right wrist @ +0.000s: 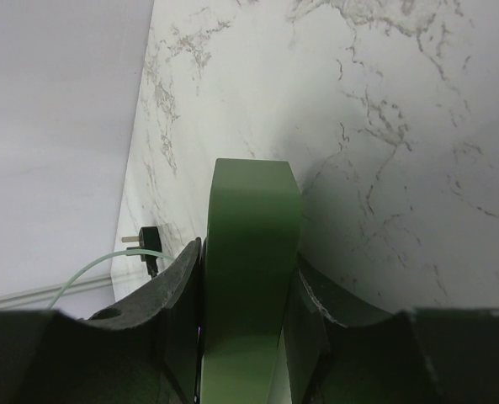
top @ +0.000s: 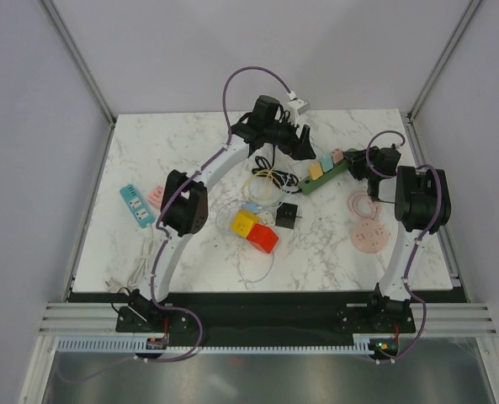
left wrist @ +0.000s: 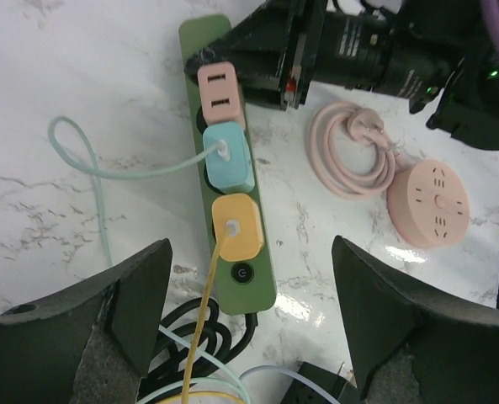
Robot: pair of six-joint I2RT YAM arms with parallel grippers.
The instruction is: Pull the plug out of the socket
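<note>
A green socket strip [top: 310, 183] [left wrist: 264, 282] lies on the marble table with three plugs in it. In a row they are pink [left wrist: 220, 93], teal [left wrist: 229, 157] and yellow [left wrist: 236, 225], the last nearest the strip's switch. My left gripper [left wrist: 251, 257] [top: 303, 145] hovers open above the switch end, one finger on each side of the strip, touching nothing. My right gripper [right wrist: 249, 282] [top: 356, 162] is shut on the far end of the green strip [right wrist: 251, 227], beyond the pink plug.
A pink round socket [left wrist: 438, 202] [top: 370, 234] and its coiled cord lie to the right. A tangle of black and pale cables [top: 266, 181], a black adapter [top: 289, 216], yellow and red cubes [top: 256, 231] and a blue strip [top: 136, 205] sit left and nearer.
</note>
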